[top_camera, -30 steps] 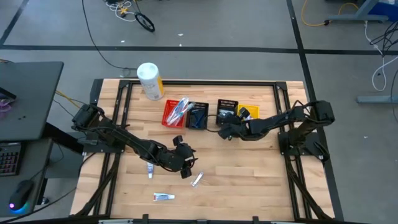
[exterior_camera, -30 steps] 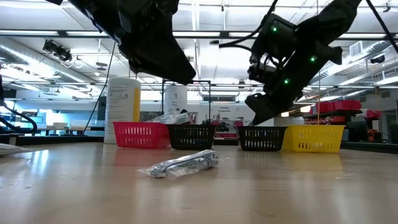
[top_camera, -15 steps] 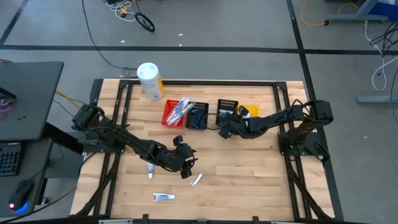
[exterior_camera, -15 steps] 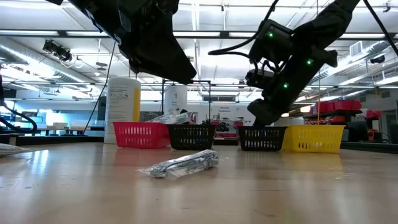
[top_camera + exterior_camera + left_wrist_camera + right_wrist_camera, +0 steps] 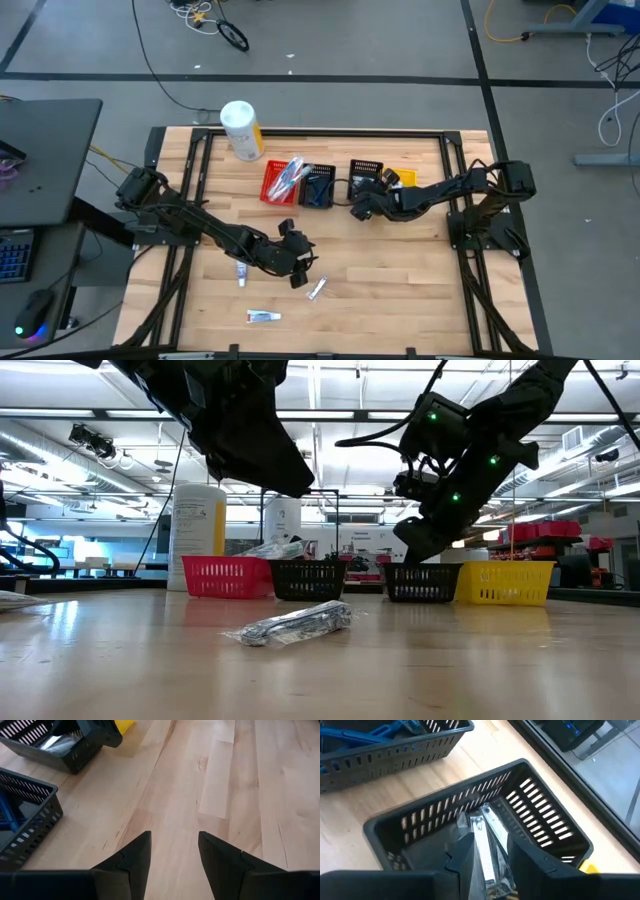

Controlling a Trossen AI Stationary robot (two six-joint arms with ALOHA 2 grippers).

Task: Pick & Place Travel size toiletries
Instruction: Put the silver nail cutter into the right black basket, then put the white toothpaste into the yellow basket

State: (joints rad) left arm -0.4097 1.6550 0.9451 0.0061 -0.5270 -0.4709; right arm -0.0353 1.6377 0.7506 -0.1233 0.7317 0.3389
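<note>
My right gripper [image 5: 487,842] is part open, holds nothing and hovers over the open black bin [image 5: 540,815], seen in the high view as the black bin [image 5: 366,172]. My left gripper [image 5: 172,840] is open above bare wood, left of a wrapped toiletry [image 5: 316,290] that lies flat on the table [image 5: 295,622]. Two small white tubes [image 5: 241,271] [image 5: 263,316] lie flat nearer the front edge. The red bin [image 5: 282,180] holds wrapped items, and the second black bin [image 5: 318,186] holds blue razors. My right gripper's two fingers [image 5: 465,845] stand apart, with nothing between them. The clear-wrapped toiletry lies beyond the tips. It lies inside the black bin.
A yellow bin [image 5: 398,180] stands right of the black bins. A big white-and-yellow cylinder [image 5: 241,128] stands at the far left of the table. The row of bins [image 5: 310,578] runs along the far side. Bare wood [image 5: 400,270] lies at the table's middle and near right.
My right gripper, having opened and let go of the wrapped toiletry, has moved a little toward the far edge and now sits over the black bin. The left arm and the items on the table have stayed put.
</note>
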